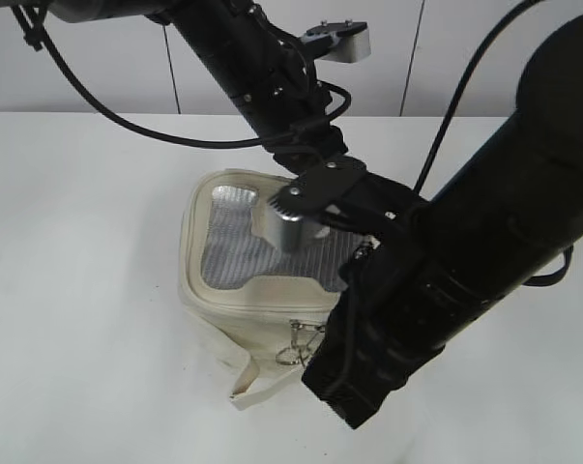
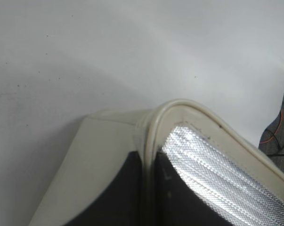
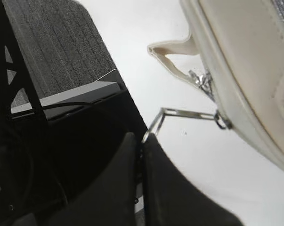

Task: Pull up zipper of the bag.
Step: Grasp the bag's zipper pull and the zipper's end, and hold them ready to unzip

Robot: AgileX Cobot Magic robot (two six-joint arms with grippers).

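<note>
R pincer (image 3: 142,141): pinching zipper (image 3: 188,113) pull tight.
L pincer (image 2: 149,188): clamps bag (image 2: 109,155) rim.
Tip: I'd pull along track, bag steady.

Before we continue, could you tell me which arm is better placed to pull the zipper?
Right: its end effector is shut on the zipper's metal pull. The left end effector pinches the bag's rim.

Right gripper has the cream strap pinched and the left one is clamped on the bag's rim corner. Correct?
Not quite. The right gripper is shut on the metal zipper pull, a thin silver bar running back to the zipper on the bag; the right wrist view shows it. The cream strap hangs loose, untouched. The left gripper is clamped on the bag's rim corner, as you said.
</note>
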